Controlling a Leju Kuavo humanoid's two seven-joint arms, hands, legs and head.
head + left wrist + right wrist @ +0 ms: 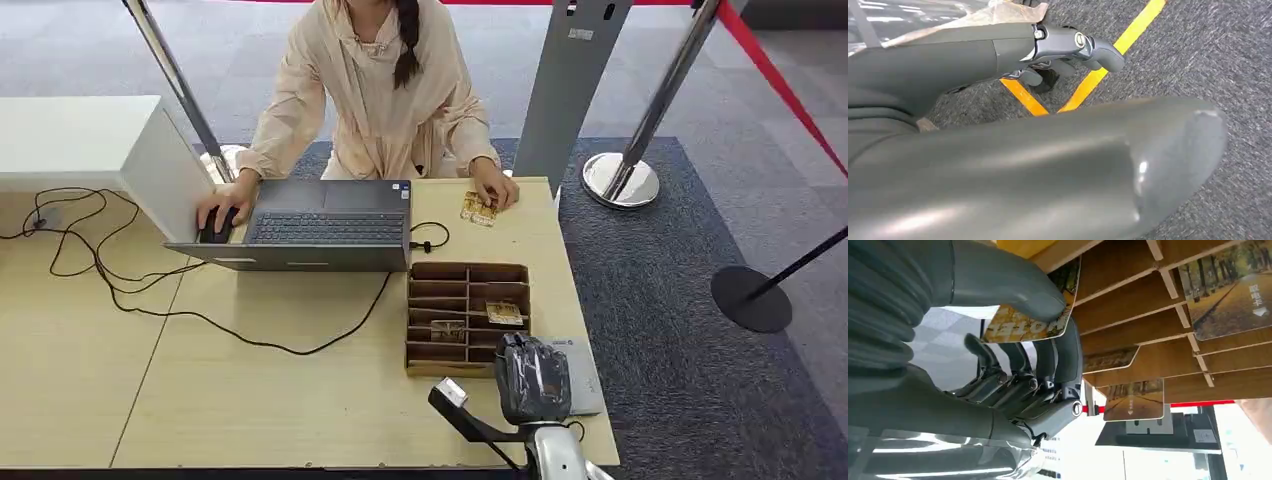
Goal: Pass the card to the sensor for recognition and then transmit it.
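Note:
My right hand hovers at the table's near right corner, over a flat grey sensor pad. In the right wrist view that hand pinches a yellow printed card between thumb and fingers, close to the wooden slots of the card organizer. Just beyond stands the wooden card organizer, its slots holding more cards. My left hand hangs over the carpet with nothing in it, fingers loosely bent.
A person sits across the table with one hand on a mouse and the other on loose cards. An open laptop and black cables lie mid-table. A white box is far left; stanchions stand right.

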